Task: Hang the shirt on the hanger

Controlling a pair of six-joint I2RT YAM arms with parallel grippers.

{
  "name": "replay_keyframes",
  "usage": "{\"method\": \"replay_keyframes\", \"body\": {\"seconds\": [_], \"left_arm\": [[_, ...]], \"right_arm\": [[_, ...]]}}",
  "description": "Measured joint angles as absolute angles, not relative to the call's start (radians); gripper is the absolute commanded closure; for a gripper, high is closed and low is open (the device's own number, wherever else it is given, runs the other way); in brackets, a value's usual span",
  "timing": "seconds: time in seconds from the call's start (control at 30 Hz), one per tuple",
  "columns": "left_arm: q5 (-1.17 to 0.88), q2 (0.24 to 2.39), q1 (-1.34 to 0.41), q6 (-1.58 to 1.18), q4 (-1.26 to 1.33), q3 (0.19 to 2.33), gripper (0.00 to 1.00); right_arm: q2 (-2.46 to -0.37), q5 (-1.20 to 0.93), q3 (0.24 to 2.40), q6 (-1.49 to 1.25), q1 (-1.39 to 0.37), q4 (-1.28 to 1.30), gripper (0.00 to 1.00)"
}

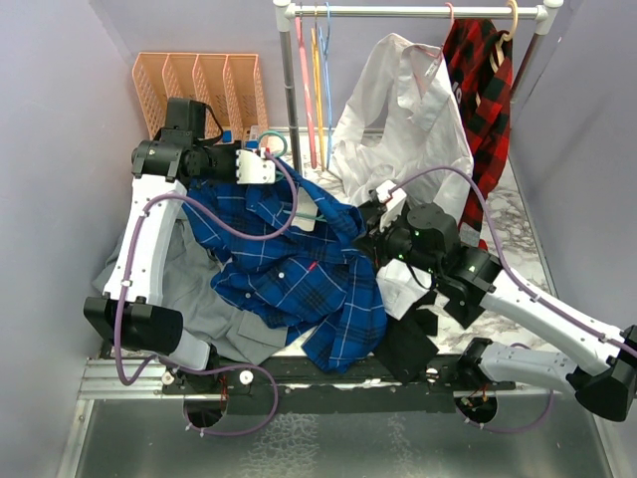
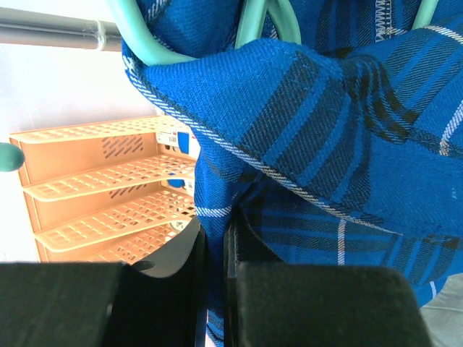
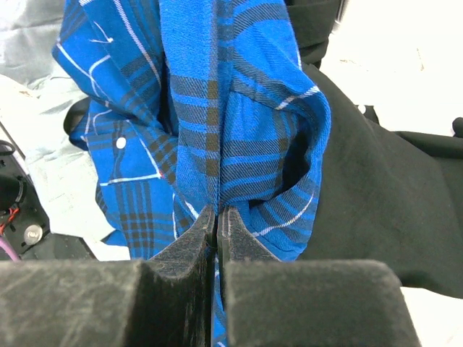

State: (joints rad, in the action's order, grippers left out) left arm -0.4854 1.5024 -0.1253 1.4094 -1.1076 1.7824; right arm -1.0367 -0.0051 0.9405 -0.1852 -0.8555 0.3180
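Marble table (image 1: 520, 214), shirt (image 1: 299, 279) in left end effector (image 2: 215, 238) and right end effector (image 3: 217, 220)

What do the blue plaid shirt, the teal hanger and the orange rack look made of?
The shirt: matte woven fabric, likely cotton twill; diagonal ribs and stitched hem show. The hanger: smooth, faintly glossy, probably moulded plastic. The rack: matte perforated plastic, apparently.
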Motion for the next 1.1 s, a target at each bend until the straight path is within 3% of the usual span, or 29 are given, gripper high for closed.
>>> {"method": "replay_keyframes", "body": {"seconds": [0.3, 0.5, 0.77, 0.83, 0.97, 1.1], "left_arm": [[-0.514, 1.465, -0.116, 1.303, -1.057, 1.698, 1.00], [-0.655, 1.453, -0.101, 1.195, -1.044, 1.660, 1.00], [-0.809, 1.389, -0.099, 1.299, -1.193, 1.567, 1.00], [-0.830, 1.366, -0.099, 1.363, -1.263, 1.542, 1.00], [-0.832, 1.324, -0.084, 1.429, -1.329, 1.489, 1.00], [-0.824, 1.307, -0.056, 1.486, -1.382, 1.460, 1.00]], "right_arm": [[-1.109, -0.101, 1.111, -0.245, -0.854, 0.389, 0.99], [-1.157, -0.214, 1.230, -0.388, -0.853, 0.312, 0.99], [-1.257, -0.272, 1.234, -0.449, -0.852, 0.244, 0.93], [-1.268, -0.275, 1.234, -0.441, -0.852, 0.253, 0.86], [-1.267, -0.274, 1.265, -0.390, -0.859, 0.330, 0.50], [-1.243, -0.271, 1.339, -0.300, -0.855, 0.425, 0.27]]}}
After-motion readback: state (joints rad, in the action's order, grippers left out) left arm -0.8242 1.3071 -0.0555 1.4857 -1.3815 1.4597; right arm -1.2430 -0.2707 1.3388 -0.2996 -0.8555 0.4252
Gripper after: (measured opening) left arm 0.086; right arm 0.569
